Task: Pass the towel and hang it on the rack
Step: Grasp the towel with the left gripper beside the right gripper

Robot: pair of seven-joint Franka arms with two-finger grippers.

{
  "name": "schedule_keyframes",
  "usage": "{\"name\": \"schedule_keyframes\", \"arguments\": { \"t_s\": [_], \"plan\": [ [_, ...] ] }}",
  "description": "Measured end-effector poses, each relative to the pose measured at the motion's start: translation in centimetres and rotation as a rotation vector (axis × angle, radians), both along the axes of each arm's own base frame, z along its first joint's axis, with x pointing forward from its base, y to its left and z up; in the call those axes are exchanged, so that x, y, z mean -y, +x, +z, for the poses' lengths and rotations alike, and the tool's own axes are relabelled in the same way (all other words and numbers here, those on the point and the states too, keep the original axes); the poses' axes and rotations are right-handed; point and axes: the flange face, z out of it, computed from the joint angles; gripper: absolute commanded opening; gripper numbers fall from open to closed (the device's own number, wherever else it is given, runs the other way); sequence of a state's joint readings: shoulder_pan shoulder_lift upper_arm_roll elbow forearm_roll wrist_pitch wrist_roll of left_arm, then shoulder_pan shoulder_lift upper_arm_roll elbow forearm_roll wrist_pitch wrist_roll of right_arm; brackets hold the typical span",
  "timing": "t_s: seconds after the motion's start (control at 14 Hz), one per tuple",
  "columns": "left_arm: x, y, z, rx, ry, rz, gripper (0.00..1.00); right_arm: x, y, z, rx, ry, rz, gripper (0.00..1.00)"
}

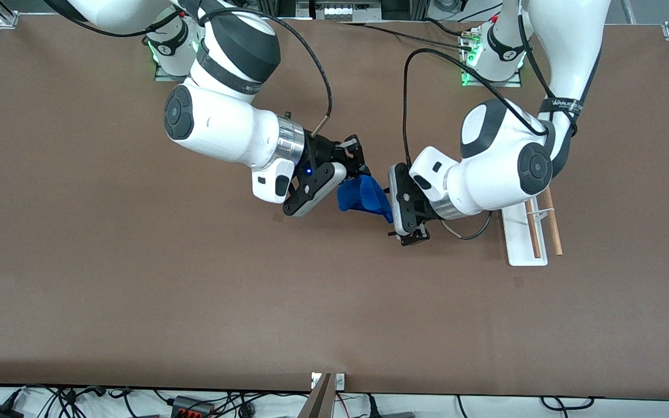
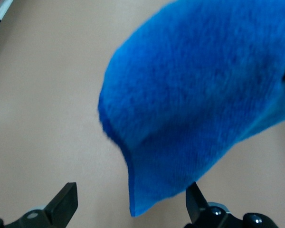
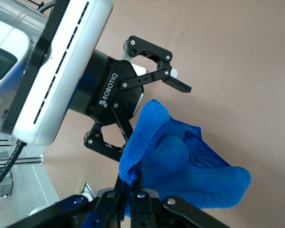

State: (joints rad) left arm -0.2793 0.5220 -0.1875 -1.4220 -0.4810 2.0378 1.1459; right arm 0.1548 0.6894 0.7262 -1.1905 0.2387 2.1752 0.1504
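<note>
The blue towel hangs bunched above the middle of the table. My right gripper is shut on its upper edge; in the right wrist view its fingers pinch a fold of the towel. My left gripper is open at the towel's end toward the rack. In the left wrist view the towel fills the upper right of the picture and its lower corner hangs between the spread jaws of my left gripper, touching neither. The rack stands on the table toward the left arm's end, partly under the left arm.
The rack's two wooden rods lie side by side above its white base. The brown table spreads wide around both arms. Cables lie past the table's edge nearest the front camera.
</note>
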Motion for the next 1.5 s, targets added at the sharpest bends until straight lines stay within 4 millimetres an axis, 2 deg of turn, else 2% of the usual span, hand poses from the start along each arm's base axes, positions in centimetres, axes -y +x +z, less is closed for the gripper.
{"name": "schedule_keyframes", "arguments": {
  "t_s": [0.07, 0.21, 0.36, 0.5, 0.64, 0.79, 0.86, 1.07, 1.15, 1.22, 1.29, 1.36, 1.43, 1.5],
  "plan": [
    [0.4, -0.1, 0.2, -0.009, -0.023, 0.006, 0.97, 0.0, 0.0, 0.0, 0.006, -0.005, 0.001, 0.00],
    [1.3, -0.4, 0.6, -0.014, -0.048, 0.003, 0.88, 0.0, 0.0, 0.0, 0.010, -0.009, 0.002, 0.00],
    [2.6, -1.0, 1.1, -0.008, -0.055, -0.016, 0.65, 0.0, 0.1, 0.0, 0.013, -0.008, 0.000, 0.00],
    [3.7, -1.6, 1.3, -0.005, -0.058, -0.033, 0.48, 0.0, 0.2, 0.0, 0.022, 0.000, -0.010, 0.00],
    [4.0, -1.7, 1.3, -0.006, -0.059, -0.037, 0.35, -0.1, 0.2, -0.6, 0.034, 0.009, -0.029, 0.00],
    [3.9, -1.7, 1.3, -0.008, -0.058, -0.038, 0.13, -0.3, 0.2, -1.3, 0.039, 0.011, -0.040, 0.00],
    [4.0, -1.8, 1.3, -0.008, -0.058, -0.039, 0.06, -0.3, 0.2, -1.4, 0.040, 0.011, -0.042, 0.00],
    [4.0, -1.8, 1.4, -0.007, -0.058, -0.039, 0.01, -0.2, 0.2, -1.4, 0.041, 0.011, -0.043, 0.01],
    [4.0, -1.8, 1.4, -0.006, -0.058, -0.038, 0.01, -0.3, 0.2, -1.4, 0.041, 0.011, -0.043, 0.20],
    [3.8, -1.6, 1.4, -0.005, -0.057, -0.035, 0.01, -0.3, 0.2, -1.5, 0.041, 0.011, -0.043, 0.26],
    [3.5, -1.4, 1.4, -0.003, -0.054, -0.030, 0.01, -0.3, 0.2, -1.5, 0.041, 0.011, -0.043, 0.49],
    [3.1, -1.2, 1.4, 0.001, -0.050, -0.025, 0.01, -0.3, 0.2, -1.5, 0.041, 0.011, -0.043, 0.59],
    [2.5, -0.9, 1.5, 0.006, -0.045, -0.018, 0.01, -0.3, 0.2, -1.5, 0.041, 0.012, -0.044, 1.00],
    [1.9, -0.5, 1.6, 0.012, -0.044, -0.011, 0.01, -0.3, 0.2, -1.5, 0.041, 0.012, -0.044, 1.00]
  ]
}}
